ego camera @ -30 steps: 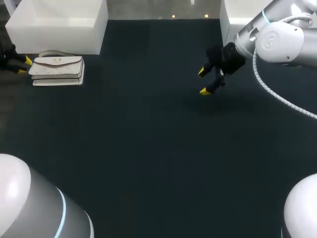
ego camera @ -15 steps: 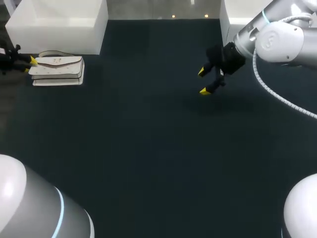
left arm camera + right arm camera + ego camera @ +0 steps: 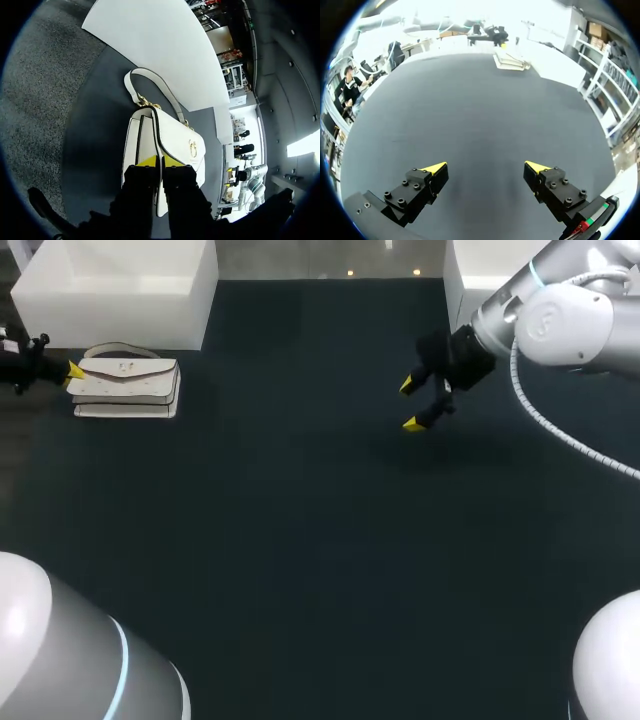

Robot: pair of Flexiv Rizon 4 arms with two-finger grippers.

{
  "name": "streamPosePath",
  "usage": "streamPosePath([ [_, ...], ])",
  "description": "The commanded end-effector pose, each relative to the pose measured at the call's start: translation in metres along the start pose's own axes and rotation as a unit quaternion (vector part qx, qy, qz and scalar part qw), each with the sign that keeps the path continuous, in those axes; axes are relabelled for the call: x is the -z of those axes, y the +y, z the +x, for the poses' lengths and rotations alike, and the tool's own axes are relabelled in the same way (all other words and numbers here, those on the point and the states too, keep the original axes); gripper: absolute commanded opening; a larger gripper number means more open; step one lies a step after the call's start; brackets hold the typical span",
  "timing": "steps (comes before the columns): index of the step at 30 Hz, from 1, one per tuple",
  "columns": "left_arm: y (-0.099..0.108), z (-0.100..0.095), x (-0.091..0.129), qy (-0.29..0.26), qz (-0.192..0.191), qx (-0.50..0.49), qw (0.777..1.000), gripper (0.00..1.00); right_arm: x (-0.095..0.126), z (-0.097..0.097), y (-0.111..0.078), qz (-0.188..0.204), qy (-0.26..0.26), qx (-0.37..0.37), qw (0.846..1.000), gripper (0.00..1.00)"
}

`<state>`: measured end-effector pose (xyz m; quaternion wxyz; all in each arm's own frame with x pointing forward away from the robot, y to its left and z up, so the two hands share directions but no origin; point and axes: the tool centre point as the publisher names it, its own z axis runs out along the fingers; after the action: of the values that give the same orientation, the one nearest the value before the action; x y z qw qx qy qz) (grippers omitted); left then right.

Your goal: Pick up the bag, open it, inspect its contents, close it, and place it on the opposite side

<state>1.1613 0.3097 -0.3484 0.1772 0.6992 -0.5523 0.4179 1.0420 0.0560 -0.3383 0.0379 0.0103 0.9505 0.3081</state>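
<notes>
Bench: dark mat surface. A white box sits at the far left corner and a second white box at the far right.

Bag: white handbag lying flat at the far left of the bench, just in front of the left white box. From the left wrist it shows a flap edged in dark trim, a gold clasp on the flap and a looped handle joined by gold chain links. The handle lies on the mat towards the box. The flap is down.

Left tool: at the bag's left end, with the arm coming in from the left edge of the bench. In its wrist view the tool is clenched to a narrow slit. Both yellow tips sit on the bag's near end, one on each side of the flap's dark-trimmed edge, so it is grasping the bag there. The bag rests on the mat.

Right tool: hangs over bare mat right of centre, towards the far side and well apart from the bag. It is released, with its yellow tips spread wide and only mat between them. From this wrist the bag shows small, far across the bench
</notes>
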Motion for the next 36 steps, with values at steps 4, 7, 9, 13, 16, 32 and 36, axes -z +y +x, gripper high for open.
streamPosePath([
  [4,0.022,0.02,-0.021,0.006,-0.103,0.004,0.995,0.0,-0.001,-0.001,0.0,0.0,0.0,0.0,1.0,1.0],
  [7,0.037,0.03,-0.033,0.01,-0.096,0.011,0.995,0.0,-0.001,-0.001,0.0,0.0,0.0,0.0,1.0,1.0],
  [9,0.048,0.037,-0.04,0.013,-0.087,0.018,0.996,0.0,-0.001,-0.001,0.0,0.0,0.0,0.0,1.0,1.0],
  [13,0.06,0.044,-0.044,0.014,-0.063,0.033,0.997,0.0,-0.001,-0.001,0.0,0.0,0.0,0.0,1.0,1.0],
  [16,0.06,0.044,-0.044,0.014,-0.063,0.033,0.997,0.0,-0.001,-0.001,0.0,0.0,0.0,0.0,1.0,1.0],
  [32,0.06,0.044,-0.044,0.014,-0.063,0.033,0.997,0.0,-0.001,-0.001,0.0,0.0,0.0,0.0,1.0,1.0],
  [36,0.064,0.049,-0.046,0.008,-0.051,0.046,0.998,0.0,-0.001,-0.001,0.0,0.0,0.0,0.0,1.0,1.0],
])
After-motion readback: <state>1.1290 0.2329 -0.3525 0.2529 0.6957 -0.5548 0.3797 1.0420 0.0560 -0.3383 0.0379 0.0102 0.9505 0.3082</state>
